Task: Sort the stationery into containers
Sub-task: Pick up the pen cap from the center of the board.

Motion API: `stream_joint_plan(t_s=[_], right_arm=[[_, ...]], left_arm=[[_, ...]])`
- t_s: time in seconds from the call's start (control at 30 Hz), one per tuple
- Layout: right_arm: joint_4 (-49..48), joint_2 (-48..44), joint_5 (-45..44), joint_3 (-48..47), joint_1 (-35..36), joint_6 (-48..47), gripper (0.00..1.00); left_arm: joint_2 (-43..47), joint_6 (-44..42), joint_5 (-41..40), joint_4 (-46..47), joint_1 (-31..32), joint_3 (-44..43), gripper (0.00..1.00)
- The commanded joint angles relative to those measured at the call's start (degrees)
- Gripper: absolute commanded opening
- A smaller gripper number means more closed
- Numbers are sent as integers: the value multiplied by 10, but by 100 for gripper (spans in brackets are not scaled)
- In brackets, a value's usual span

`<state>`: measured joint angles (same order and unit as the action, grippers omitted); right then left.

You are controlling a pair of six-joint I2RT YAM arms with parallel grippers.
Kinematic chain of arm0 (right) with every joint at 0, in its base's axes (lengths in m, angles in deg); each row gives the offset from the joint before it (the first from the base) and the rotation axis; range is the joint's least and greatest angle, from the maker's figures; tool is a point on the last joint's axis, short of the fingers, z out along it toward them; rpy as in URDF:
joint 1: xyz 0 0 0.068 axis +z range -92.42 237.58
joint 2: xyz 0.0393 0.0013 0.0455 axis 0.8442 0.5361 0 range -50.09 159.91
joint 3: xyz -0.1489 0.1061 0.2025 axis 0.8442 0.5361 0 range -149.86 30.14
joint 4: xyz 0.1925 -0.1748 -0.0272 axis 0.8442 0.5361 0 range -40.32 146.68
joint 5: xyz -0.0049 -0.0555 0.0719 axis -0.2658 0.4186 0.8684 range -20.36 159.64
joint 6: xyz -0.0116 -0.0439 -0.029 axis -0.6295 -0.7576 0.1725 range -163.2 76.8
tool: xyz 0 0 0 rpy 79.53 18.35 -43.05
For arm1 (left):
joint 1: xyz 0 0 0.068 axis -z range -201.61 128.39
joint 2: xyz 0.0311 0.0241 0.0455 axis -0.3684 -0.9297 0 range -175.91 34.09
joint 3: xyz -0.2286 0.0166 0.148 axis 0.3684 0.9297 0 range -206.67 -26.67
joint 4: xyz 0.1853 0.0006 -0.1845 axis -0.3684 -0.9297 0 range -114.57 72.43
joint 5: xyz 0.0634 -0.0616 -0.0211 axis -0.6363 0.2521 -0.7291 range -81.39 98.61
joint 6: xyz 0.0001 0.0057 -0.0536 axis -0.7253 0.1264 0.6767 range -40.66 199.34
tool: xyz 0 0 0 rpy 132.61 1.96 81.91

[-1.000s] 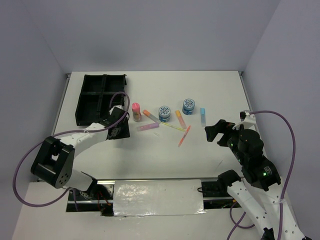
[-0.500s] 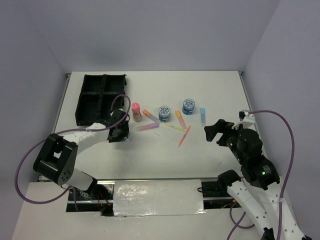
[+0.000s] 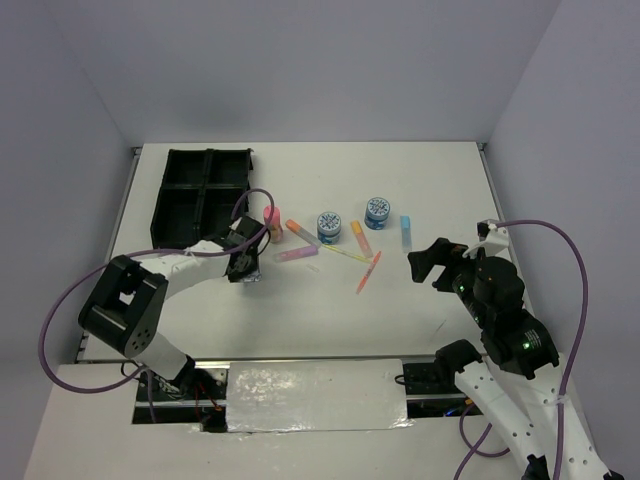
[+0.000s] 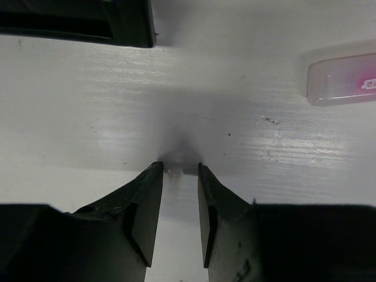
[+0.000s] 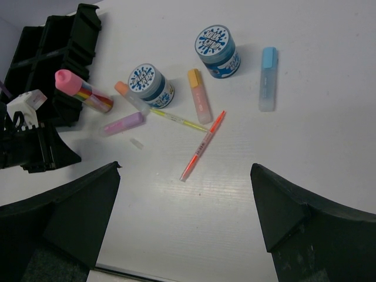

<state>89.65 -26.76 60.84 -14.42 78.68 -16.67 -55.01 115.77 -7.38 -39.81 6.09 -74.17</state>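
two tins, two pens, one tray

The tray is black, with blue tins bearing blue-and-white patterned lids, a pink-capped tube, an orange marker, pink marker, light-blue marker, orange pen and yellow-green pen.

1. Smooth white sheen, faintly grained, on the table.
2. Black plastic, slightly glossy, for the tray.
3. Frosted translucent plastic, pink inside, on the marker.
4. Glossy printed lids on the tins.
5. Matt black plastic on the left fingers.
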Motion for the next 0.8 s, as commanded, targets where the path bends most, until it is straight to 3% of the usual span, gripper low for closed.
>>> stream_joint_plan(t_s=[0.0, 0.1, 0.3, 0.33, 0.4, 0.47, 0.6, 0.77], right_arm=[[-24, 0, -3, 3, 0, -2, 100], [-24, 1, -2, 3, 0, -3, 100], [-22, 1, 0, 1, 0, -4, 100], [-22, 1, -1, 1, 1, -3, 100], [-23, 1, 2, 3, 0, -2, 100], [-24, 2, 4, 3, 1, -2, 100], [-37, 10, 12, 13, 0, -2, 100], [-86, 60, 84, 47, 0, 11, 100]], left_arm=[[-28, 8, 10, -23, 6, 17, 38], [-34, 12, 12, -20, 6, 21, 29], [-39, 12, 18, -13, 7, 29, 31], [-39, 10, 20, -13, 8, 30, 27], [-41, 9, 21, -11, 9, 32, 8], [-45, 8, 28, -9, 9, 35, 0], [-41, 14, 38, -3, 13, 39, 0], [54, 19, 85, 4, 17, 29, 0]])
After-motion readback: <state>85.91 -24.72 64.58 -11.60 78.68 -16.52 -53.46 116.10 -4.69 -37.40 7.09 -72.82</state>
